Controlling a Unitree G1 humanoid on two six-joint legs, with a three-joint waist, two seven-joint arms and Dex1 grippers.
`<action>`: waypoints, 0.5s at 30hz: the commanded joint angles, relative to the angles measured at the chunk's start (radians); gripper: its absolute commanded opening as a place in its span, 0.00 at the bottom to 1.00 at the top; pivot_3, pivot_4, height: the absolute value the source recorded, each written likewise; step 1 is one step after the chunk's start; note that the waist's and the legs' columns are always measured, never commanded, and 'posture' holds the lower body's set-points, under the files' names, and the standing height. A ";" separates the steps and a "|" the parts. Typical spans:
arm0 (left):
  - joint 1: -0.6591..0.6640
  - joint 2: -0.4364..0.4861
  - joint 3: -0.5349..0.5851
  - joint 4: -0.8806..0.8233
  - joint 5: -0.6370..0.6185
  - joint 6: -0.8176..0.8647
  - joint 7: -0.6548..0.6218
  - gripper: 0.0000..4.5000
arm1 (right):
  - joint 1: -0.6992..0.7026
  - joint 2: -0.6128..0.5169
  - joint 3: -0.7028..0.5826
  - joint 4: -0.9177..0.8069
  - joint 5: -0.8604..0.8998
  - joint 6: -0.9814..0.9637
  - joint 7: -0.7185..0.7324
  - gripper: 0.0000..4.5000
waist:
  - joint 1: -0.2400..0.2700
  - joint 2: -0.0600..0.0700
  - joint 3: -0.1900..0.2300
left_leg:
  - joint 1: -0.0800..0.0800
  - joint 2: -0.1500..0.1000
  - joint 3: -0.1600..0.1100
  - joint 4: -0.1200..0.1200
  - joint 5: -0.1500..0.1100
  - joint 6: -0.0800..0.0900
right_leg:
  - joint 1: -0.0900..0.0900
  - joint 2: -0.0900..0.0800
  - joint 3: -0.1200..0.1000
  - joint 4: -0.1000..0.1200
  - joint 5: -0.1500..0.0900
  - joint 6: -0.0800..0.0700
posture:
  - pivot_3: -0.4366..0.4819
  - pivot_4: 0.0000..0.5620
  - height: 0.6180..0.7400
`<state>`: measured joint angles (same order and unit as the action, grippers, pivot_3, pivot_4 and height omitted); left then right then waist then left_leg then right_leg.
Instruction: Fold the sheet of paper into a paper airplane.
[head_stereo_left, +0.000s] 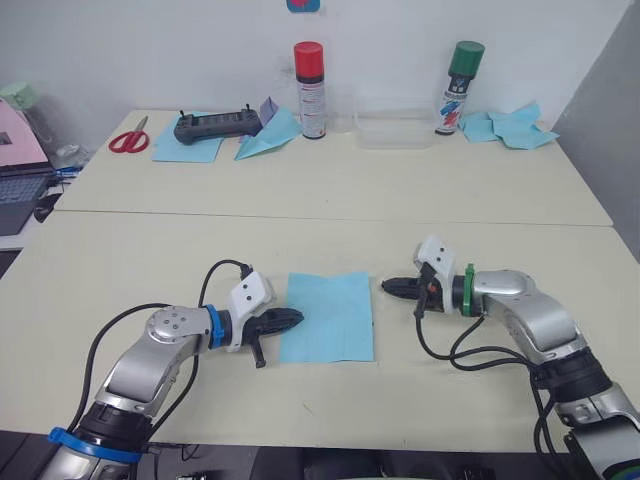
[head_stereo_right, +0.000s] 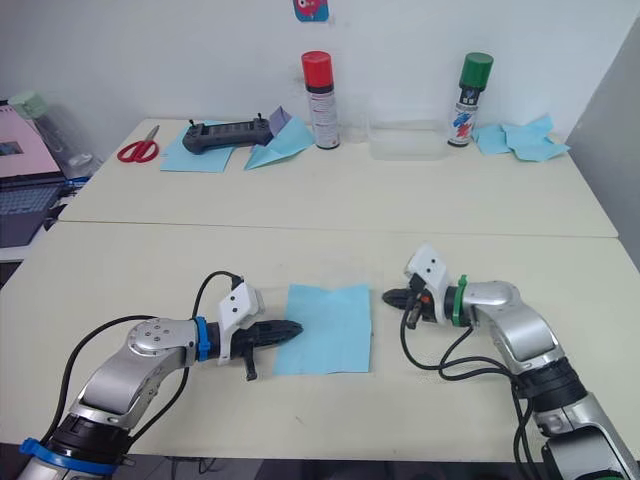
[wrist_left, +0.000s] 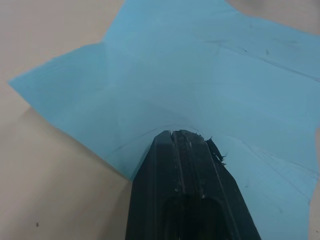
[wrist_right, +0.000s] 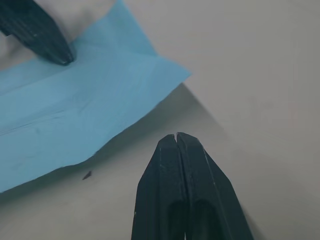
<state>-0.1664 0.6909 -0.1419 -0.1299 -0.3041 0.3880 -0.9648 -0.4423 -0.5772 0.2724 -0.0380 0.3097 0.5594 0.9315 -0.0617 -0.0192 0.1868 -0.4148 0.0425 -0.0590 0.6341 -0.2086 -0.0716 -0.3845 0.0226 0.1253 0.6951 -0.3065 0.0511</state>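
The sheet of paper lies flat on the near table, between my two grippers. My left gripper has its fingers pressed together, tip resting on the sheet's left edge. My right gripper is also pinched closed on nothing, just beside the right edge, not touching. On the far table a clear plastic container stands between the red-capped and green-capped spray cans; I cannot tell its contents.
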 joint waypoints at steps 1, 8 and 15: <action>0.021 -0.011 -0.035 0.008 0.033 0.019 0.012 0.00 | 0.007 -0.003 0.030 -0.048 0.001 0.019 0.046 0.01 | 0.003 0.000 0.000 | 0.000 0.000 0.000 0.000 0.000 0.000 | 0.000 0.000 0.000 0.000 0.000 0.000 | 0.48 0.27 1.00; 0.025 -0.018 -0.043 0.006 0.035 0.017 0.016 0.00 | -0.010 0.028 0.039 -0.063 0.056 0.108 0.103 0.01 | 0.006 0.000 0.000 | 0.000 0.000 0.000 0.000 0.000 0.000 | 0.000 0.000 0.000 0.000 -0.001 0.002 | 0.48 0.27 1.00; 0.033 -0.017 -0.043 -0.002 0.038 0.020 0.022 0.00 | -0.069 0.146 0.003 -0.026 0.104 0.174 0.061 0.01 | 0.006 0.000 0.000 | 0.000 0.000 0.000 0.001 0.000 0.000 | 0.000 0.000 0.000 0.000 -0.001 0.002 | 0.48 0.27 1.00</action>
<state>-0.1575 0.6775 -0.1497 -0.1409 -0.2975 0.3861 -0.9478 -0.4946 -0.4426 0.3002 -0.0514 0.3843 0.7271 0.9985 -0.0556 -0.0192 0.1867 -0.4146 0.0423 -0.0593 0.6350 -0.2085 -0.0717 -0.3840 0.0225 0.1250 0.6953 -0.3078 0.0534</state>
